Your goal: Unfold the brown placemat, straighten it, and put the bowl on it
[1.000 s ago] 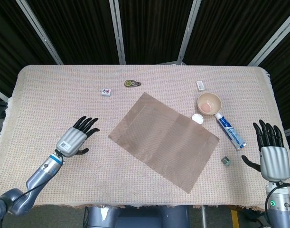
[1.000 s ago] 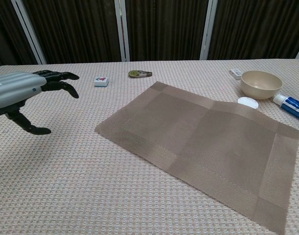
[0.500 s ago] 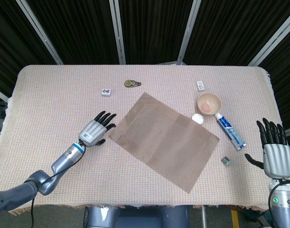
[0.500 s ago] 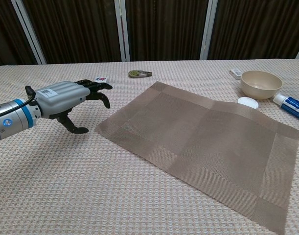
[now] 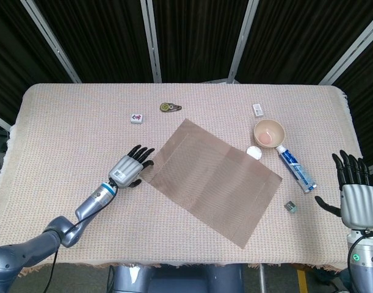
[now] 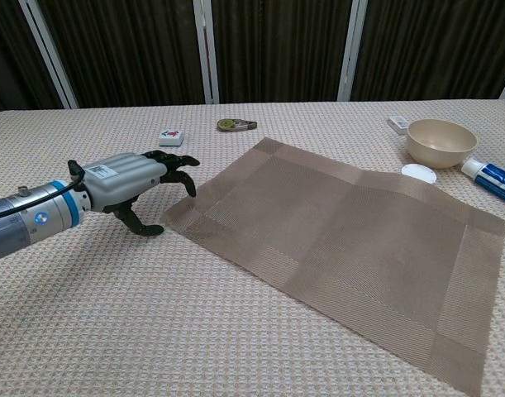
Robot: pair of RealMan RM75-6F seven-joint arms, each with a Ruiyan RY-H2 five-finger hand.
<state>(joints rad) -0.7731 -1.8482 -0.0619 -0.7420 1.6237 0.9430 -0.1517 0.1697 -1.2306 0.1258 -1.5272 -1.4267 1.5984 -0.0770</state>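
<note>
Tabletop (image 5: 64, 116): covered by a pinkish woven cloth that reaches every edge, with dark curtains behind the far side.

Placemat (image 5: 210, 178): brown, lying fully opened and flat at the middle of the tabletop, turned at an angle to the table edges. In the chest view a slight ridge shows along its far right edge, near the white cap.

Left robot hand (image 5: 130, 168): low over the cloth at the placemat's left corner, fingers spread apart and holding nothing. In the chest view the dark fingertips (image 6: 183, 172) sit right at the mat's edge; whether they touch it cannot be told.

Right robot hand (image 5: 355, 197): at the right edge of the tabletop, well apart from the placemat, palm down, fingers extended and separated, holding nothing. It appears only in the head view.

Bowl (image 5: 270, 133): beige, upright, on the cloth just beyond the placemat's far right edge, not on the mat.

Toothpaste tube (image 5: 295, 168): blue and white, lying next to the bowl on its near right side.

White cap (image 5: 254, 152): round, just beside the placemat's edge, near the bowl.

Small items: a tile (image 5: 137, 117) and a tape roll (image 5: 169, 107) at the far left; a white block (image 5: 258, 110) beyond the bowl; a grey clip (image 5: 290, 207) near the placemat's right corner.
</note>
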